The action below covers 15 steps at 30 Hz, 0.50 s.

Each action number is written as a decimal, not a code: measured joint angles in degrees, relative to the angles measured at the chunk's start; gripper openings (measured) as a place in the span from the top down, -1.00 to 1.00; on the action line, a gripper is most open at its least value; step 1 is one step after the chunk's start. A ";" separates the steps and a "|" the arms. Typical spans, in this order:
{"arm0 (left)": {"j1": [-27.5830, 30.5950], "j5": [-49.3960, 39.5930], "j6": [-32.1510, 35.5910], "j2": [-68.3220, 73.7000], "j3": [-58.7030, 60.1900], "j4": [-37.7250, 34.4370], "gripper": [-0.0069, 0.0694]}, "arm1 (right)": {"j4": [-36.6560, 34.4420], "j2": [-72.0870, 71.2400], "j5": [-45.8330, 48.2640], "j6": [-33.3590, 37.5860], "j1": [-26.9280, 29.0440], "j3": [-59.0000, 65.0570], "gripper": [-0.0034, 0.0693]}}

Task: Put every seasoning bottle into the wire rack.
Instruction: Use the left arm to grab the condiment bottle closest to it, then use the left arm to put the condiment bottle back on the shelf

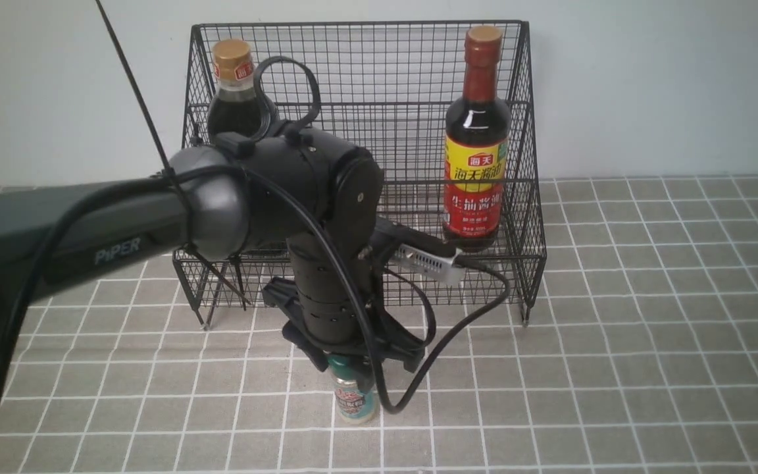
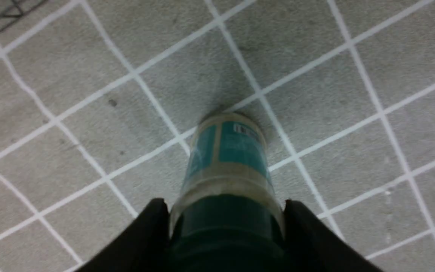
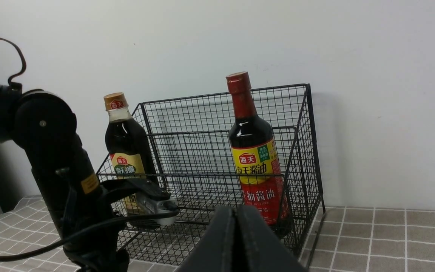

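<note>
The small clear green-capped shaker (image 1: 353,398) stands on the tiled cloth in front of the wire rack (image 1: 366,85). My left gripper (image 1: 351,362) comes down over it, and its two fingers press on both sides of the shaker (image 2: 227,158) at the cap, shut on it (image 2: 225,202). The gold-capped dark bottle (image 1: 233,66) stands in the rack's left end, partly hidden by my left arm. The red-necked bottle (image 1: 478,145) with a red-yellow label stands in the right end. My right gripper (image 3: 236,207) is shut and empty, facing the rack (image 3: 202,113); it is out of the front view.
The rack stands against a white wall on short legs. My left arm and its cables cross in front of the rack's left and middle. Grey tiled cloth (image 1: 649,329) spreads around the shaker and to the right.
</note>
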State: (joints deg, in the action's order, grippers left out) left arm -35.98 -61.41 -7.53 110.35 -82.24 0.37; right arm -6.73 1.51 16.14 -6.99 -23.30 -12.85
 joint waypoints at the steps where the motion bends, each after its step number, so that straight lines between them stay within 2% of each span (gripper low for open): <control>1: 0.00 -0.07 -0.08 0.00 0.00 0.23 -0.06 | 0.00 0.00 0.00 0.00 0.00 0.00 0.94; 9: 0.00 -7.79 -2.36 -1.27 -5.88 3.80 -0.08 | 0.00 0.00 0.00 0.00 0.00 0.00 0.94; 15: 1.05 -8.27 -5.68 -7.20 -14.21 5.61 -0.08 | 0.00 0.00 0.00 0.00 0.00 0.00 0.94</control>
State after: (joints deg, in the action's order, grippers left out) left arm -34.93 -69.68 -13.21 103.16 -96.45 5.98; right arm -6.73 1.51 16.14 -6.99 -23.30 -12.85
